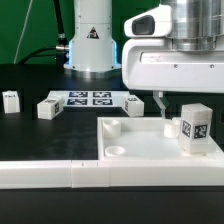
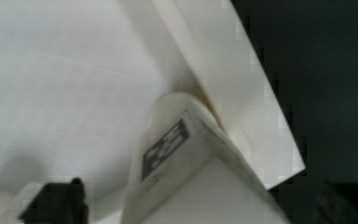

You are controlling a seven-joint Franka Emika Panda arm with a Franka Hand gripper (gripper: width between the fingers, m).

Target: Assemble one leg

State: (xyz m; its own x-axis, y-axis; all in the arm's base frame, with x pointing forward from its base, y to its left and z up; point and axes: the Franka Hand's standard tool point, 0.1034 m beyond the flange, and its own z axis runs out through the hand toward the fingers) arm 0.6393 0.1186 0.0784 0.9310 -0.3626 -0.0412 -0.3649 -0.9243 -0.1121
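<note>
A white leg [image 1: 195, 128] with a black-and-white tag stands upright at the near corner of the large white panel [image 1: 150, 150], at the exterior view's right. My gripper [image 1: 177, 112] hangs over it. One finger [image 1: 158, 103] shows apart from the leg; the other is at the view's right edge. In the wrist view the leg [image 2: 202, 160] lies between my gripper [image 2: 202, 208], with a gap beside the dark fingertip [image 2: 59, 203]. The jaws stand open around the leg. A white cylinder [image 1: 112, 127] stands on the panel's far corner, with a round socket [image 1: 115, 152] in front of it.
Three loose legs lie on the black table: one at the exterior view's far left [image 1: 10, 100], one [image 1: 47, 108] beside the marker board [image 1: 85, 98], and one [image 1: 133, 104] to its right. A long white bar [image 1: 50, 176] lies along the front.
</note>
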